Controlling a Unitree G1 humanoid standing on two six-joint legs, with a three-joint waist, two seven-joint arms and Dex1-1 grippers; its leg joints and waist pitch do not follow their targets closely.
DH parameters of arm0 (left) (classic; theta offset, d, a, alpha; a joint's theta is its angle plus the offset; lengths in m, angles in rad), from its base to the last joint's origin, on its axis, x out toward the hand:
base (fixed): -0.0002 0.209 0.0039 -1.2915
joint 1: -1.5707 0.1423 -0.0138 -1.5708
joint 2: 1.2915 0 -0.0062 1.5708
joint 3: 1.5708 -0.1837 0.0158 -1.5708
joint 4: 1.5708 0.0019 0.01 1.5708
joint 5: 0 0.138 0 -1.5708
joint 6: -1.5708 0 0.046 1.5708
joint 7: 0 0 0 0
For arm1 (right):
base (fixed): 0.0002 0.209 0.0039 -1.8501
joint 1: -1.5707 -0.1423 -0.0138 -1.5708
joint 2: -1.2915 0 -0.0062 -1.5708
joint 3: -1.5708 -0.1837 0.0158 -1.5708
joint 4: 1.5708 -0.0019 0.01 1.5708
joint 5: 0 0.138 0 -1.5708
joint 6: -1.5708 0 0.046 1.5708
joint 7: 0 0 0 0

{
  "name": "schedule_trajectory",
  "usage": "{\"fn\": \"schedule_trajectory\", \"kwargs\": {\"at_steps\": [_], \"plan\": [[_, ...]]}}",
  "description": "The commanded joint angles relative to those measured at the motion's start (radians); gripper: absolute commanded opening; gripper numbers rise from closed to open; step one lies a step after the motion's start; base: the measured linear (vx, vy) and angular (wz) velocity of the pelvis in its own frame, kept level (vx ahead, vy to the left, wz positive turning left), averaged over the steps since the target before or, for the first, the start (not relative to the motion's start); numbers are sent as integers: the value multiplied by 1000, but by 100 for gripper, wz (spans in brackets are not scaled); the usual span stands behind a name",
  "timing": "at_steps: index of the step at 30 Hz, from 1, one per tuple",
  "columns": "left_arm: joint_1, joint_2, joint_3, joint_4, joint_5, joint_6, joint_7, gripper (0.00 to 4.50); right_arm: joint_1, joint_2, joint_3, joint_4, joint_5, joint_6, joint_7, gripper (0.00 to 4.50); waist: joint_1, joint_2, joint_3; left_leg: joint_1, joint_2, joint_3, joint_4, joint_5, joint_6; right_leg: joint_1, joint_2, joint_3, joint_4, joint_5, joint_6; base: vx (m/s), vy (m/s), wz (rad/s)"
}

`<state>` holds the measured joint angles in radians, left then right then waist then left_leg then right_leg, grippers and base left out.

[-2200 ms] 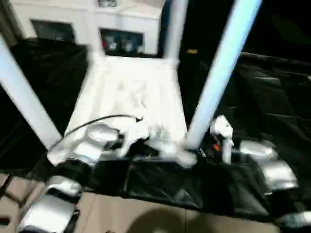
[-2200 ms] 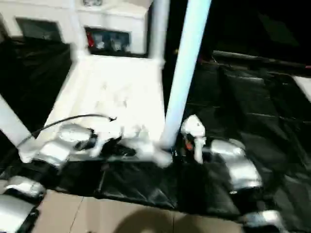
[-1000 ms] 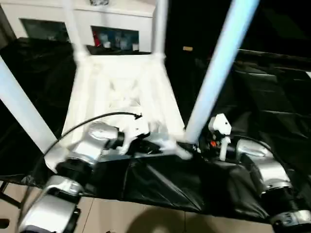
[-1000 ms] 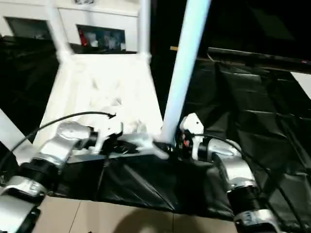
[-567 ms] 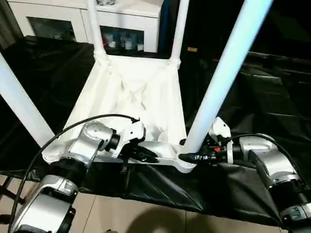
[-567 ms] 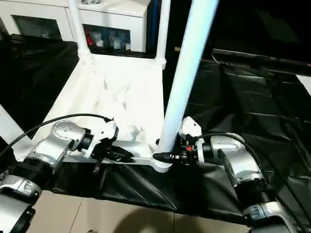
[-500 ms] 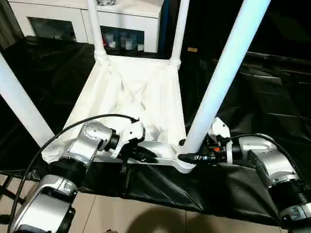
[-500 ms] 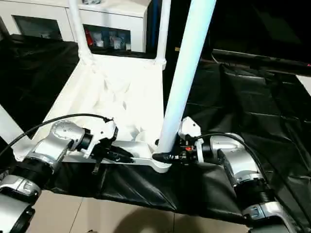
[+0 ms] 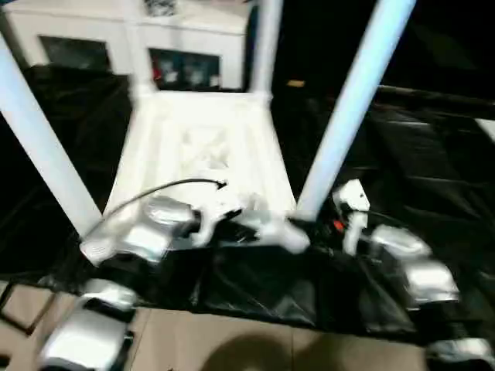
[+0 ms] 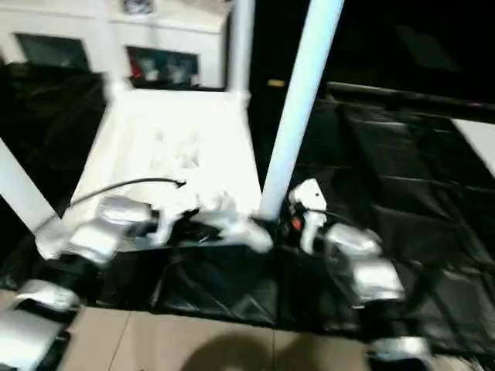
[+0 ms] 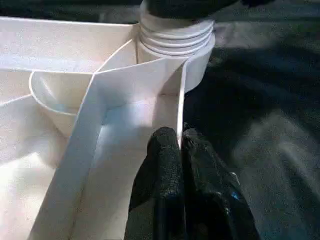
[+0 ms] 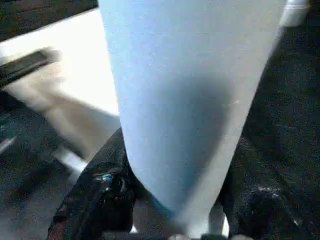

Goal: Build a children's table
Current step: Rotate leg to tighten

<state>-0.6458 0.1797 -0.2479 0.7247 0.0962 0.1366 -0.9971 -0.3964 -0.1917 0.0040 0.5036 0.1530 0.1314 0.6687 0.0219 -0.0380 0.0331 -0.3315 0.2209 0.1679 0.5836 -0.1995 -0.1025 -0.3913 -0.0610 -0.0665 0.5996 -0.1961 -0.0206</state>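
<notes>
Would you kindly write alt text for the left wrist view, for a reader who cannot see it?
The left gripper, its two black fingers shut together, pinches the thin edge wall of the upside-down white children's table. Just beyond stands a round ribbed corner socket, with diagonal ribs running from it and black sheeting beside the table.

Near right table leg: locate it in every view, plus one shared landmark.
Left eye: leg right of centre, reaching the top edge.
Right eye: just right of centre.
Right wrist: close up, inside the right pincer.
Left wrist: its ribbed base, beyond the left pincer.
Landmark: corner socket.
</notes>
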Motion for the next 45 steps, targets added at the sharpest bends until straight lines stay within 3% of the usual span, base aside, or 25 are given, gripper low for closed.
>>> {"fn": "schedule_trajectory", "kwargs": {"at_steps": [1, 3, 5, 6, 7, 10, 12, 16, 18, 22, 26, 30, 33, 40, 45], "plan": [[-24, -99, -22, 7, -16, 6, 79, 0, -1, 120, 88, 86, -25, 40, -70, 195, -6, 4, -30, -5, 2, -9, -77, -334, 10, 27, -71, 29, -120, -590, -61, 0, 0, 0], [-26, -110, -35, 10, -3, 6, 94, 0, -16, 155, 90, 104, -33, 24, -110, 195, -17, 6, -31, -5, 1, -12, -80, -352, 9, 26, -69, 25, -123, -577, -64, 0, 0, 0], [-25, -114, -48, 10, 7, 3, 97, 0, -25, 176, 109, 106, -52, -7, -117, 195, -23, 9, -30, 4, 2, -12, -80, -391, 19, 18, -69, 24, -130, -578, -70, 0, 0, 0], [-24, -114, -51, 9, 9, 2, 95, 0, -28, 182, 115, 107, -58, -20, -118, 195, -25, 8, -31, 3, 2, -13, -81, -392, 21, 21, -69, 24, -129, -569, -73, 0, 0, 0], [-21, -112, -51, 3, 11, 5, 91, 0, -33, 186, 115, 112, -63, -35, -117, 249, -27, 9, -32, -3, 4, -15, -86, -387, 24, 28, -70, 24, -126, -544, -78, 0, 0, 0], [-14, -75, -52, -12, 18, 1, 52, 0, -26, 164, 96, 87, -22, -33, -31, 265, -26, 4, -32, 1, 5, -10, -86, -385, 34, 22, -68, 32, -123, -496, -102, 0, 0, 0], [-11, -47, -51, -17, 20, -4, 23, 0, -13, 128, 98, 63, -7, -27, 38, 281, -27, 4, -33, -7, 5, -11, -88, -363, 43, 29, -71, 36, -117, -463, -116, 0, 0, 0], [-8, 3, -56, -16, 20, -36, -35, 0, 7, 58, 110, 28, 12, -10, 158, 321, -22, 3, -40, -8, 9, -2, -83, -296, 71, 36, -72, 45, -104, -338, -166, 0, 0, 0], [-6, 22, -56, -20, 13, -50, -69, 0, 12, 28, 120, 16, 11, 1, 197, 340, -20, 3, -40, -8, 10, 1, -82, -275, 76, 35, -72, 45, -102, -323, -180, 0, 0, 0], [9, 96, -63, -51, -24, -104, -230, 0, 15, -82, 152, 0, 6, -14, 356, 340, -13, 1, -50, -16, 11, 5, -75, -186, 95, 46, -72, 46, -86, -214, -210, 0, 0, 0], [14, 124, -51, -67, -54, -120, -302, 0, -7, -121, 145, 31, -7, -40, 417, 340, -4, 2, -58, -15, 14, 12, -66, -79, 117, 48, -68, 47, -60, -13, -268, 0, 0, 0], [15, 147, -47, -78, -73, -122, -354, 0, -28, -141, 129, 47, 4, -37, 463, 326, 10, 3, -60, -15, 17, 14, -63, -34, 137, 52, -64, 44, -44, 91, -297, 0, 0, 0], [13, 167, -52, -77, -87, -124, -392, 0, -40, -156, 133, 37, 38, -7, 516, 308, 17, 4, -57, -13, 19, 17, -63, -54, 132, 51, -65, 42, -47, 58, -294, 0, 0, 0], [15, 185, -52, -70, -88, -133, -427, 0, -41, -169, 144, 39, 50, 2, 576, 271, 27, 1, -49, -13, 18, 19, -63, -128, 81, 46, -68, 44, -58, -96, -255, 0, 0, 0], [15, 184, -49, -55, -82, -130, -399, 0, -25, -155, 142, 31, 48, 2, 564, 269, 31, 3, -49, -13, 19, 17, -64, -122, 69, 44, -67, 45, -58, -112, -244, 0, 0, 0]]}}
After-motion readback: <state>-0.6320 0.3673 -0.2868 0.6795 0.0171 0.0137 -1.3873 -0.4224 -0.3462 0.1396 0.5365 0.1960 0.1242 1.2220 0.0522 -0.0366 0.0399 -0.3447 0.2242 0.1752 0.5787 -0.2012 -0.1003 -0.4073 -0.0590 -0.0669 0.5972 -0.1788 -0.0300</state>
